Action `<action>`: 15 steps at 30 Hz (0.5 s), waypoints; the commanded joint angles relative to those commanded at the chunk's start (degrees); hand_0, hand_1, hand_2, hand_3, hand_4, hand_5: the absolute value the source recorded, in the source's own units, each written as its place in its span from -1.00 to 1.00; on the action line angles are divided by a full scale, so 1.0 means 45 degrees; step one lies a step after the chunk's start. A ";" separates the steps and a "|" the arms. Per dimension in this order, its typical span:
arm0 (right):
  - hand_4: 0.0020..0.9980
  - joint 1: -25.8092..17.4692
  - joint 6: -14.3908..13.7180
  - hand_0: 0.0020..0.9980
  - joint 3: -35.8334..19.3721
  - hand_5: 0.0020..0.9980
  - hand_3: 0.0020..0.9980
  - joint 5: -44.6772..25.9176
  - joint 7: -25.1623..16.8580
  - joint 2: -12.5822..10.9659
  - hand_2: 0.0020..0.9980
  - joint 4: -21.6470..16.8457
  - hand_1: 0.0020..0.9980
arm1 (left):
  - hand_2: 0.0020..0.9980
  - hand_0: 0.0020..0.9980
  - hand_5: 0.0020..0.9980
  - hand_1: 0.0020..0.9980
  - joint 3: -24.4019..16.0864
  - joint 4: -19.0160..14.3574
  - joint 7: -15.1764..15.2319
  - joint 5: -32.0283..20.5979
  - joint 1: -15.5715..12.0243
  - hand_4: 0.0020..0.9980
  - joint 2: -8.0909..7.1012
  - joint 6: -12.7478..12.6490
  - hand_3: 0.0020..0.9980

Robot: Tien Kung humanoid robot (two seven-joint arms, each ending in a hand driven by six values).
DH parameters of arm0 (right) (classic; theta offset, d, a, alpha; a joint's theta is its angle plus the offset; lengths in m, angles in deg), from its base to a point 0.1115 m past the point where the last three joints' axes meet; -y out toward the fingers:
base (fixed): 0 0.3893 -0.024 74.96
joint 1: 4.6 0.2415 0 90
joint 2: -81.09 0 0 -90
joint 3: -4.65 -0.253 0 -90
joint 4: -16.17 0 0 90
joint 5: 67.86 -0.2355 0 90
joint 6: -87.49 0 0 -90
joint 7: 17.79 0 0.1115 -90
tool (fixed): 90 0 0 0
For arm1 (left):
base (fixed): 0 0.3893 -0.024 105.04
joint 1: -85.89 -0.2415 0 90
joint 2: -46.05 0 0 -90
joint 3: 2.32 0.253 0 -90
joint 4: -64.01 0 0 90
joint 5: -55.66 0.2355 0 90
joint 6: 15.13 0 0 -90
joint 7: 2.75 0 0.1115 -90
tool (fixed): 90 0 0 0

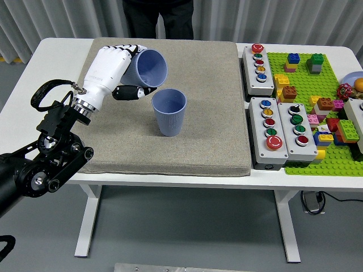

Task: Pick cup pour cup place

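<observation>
My left hand (126,71) is shut on a blue cup (148,69), held above the grey mat and tipped so its mouth faces right and down. Just below and right of that mouth, a second blue cup (169,111) stands upright on the mat (187,147). The two cups are close but apart. I cannot see any contents in either cup. The white hand covers the held cup's left side, with the thumb under it. My right hand does not show.
Several grey button boxes (260,62) (282,130) sit right of the mat. A green brick baseplate (329,85) with several loose bricks fills the far right. A person in dark clothes (159,17) stands at the table's far side.
</observation>
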 joint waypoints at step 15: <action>-1.00 0.0033 -0.0045 0.34 0.0038 -0.70 0.08 -0.0097 -0.0051 -0.0026 0.11 0.0006 0.22 | 0.07 -0.22 -0.75 -0.04 0.0447 -0.0009 0.0049 0.0528 0.0567 0.48 -0.0659 -0.0037 0.07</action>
